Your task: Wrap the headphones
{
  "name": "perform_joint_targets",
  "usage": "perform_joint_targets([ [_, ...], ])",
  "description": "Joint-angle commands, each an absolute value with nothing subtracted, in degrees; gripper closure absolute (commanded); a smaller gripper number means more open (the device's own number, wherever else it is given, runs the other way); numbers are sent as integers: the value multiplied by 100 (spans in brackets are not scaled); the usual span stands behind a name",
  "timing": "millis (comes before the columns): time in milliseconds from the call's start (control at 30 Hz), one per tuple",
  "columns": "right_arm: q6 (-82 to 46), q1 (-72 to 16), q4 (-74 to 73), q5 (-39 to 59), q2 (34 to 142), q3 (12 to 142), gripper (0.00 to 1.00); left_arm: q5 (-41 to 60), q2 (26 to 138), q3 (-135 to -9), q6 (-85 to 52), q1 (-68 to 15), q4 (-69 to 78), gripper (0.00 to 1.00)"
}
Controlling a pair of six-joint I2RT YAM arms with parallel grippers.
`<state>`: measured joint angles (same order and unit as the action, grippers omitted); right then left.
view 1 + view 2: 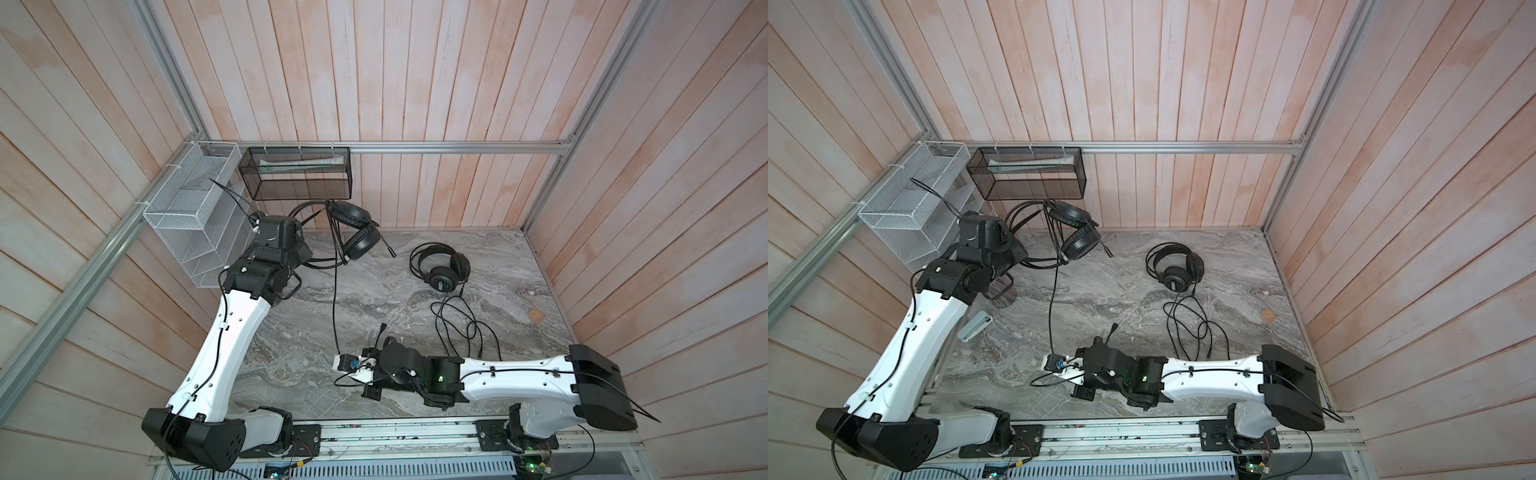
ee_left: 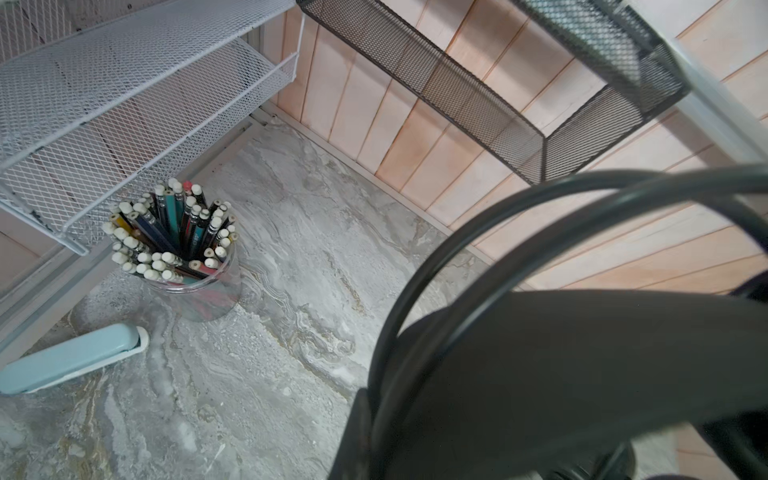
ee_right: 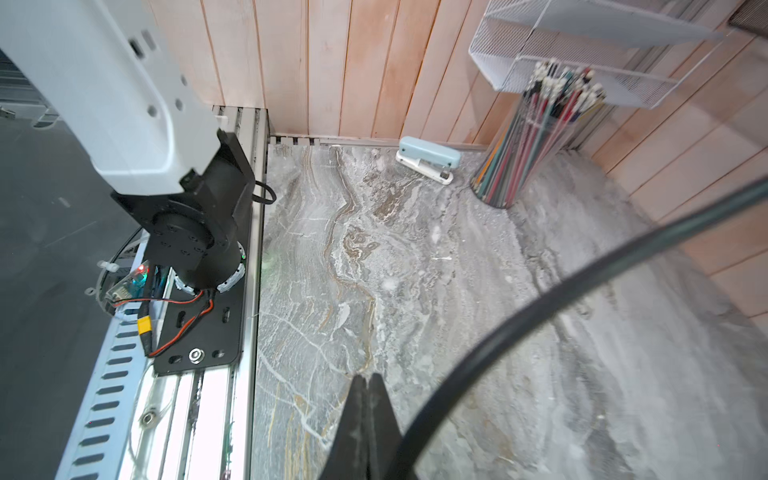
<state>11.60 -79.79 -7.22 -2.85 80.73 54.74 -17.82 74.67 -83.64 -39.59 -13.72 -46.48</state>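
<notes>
I'm holding the boom-mic headset [image 1: 360,244] up off the counter [image 1: 519,270] with the left tool [image 1: 306,253] clenched, close to the back wall and just under the black mesh basket [image 1: 299,174]. The wrist housing is hiding the exact bite. That arm's own camera is showing only a dark mass and two curved tubes of the headband [image 1: 335,299]. I'm carrying the headset raised so the cups are hanging free and the wire can pass around them without dragging.

From there the cable is dropping almost straight to the right tool [image 3: 368,380], which is sitting low at the front middle of the counter. Its fingers are pressed together and the cable is leaving right beside them. I'm judging it to be pinching the cable, though the pinch point is lying out of frame. Gripping this far down is giving me a long free length to sweep round.

The grille-backed headset [image 1: 442,276] is lying flat, well apart to the right. Its lead [image 1: 457,328] is sprawling in loose curls, not yet wrapped.
</notes>
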Motion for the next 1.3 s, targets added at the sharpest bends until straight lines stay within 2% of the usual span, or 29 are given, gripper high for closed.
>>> perform_joint_targets([
  [0,1699,-7989,580,-628,7563,6006,100,-2074,7245,-7804,-3855,-1370,-3692,100],
  [267,2398,-7977,2089,-1067,7230,7230,100,-2605,7009,-6630,-3437,-1811,-3295,100],
  [467,2820,-7870,2629,-1462,7440,8182,100,-2840,6808,-5838,-3005,-2310,-3108,100],
  [600,3041,-7710,2853,-1668,7553,8685,100,-3359,6570,-5438,-2513,-2821,-3167,100],
  [700,3255,-7455,2860,-1825,7632,8896,100,-3921,6316,-5202,-2195,-3370,-3336,100],
  [867,3386,-6839,2492,-1934,7637,8890,100,-4264,5614,-4852,-1798,-4043,-3519,100],
  [1100,3346,-6082,1990,-1547,7863,8830,100,-4014,4669,-4582,-1541,-4445,-3638,100],
  [1267,3287,-5764,1690,-1049,7952,8860,100,-3839,4577,-4580,-1434,-4464,-3675,100],
])
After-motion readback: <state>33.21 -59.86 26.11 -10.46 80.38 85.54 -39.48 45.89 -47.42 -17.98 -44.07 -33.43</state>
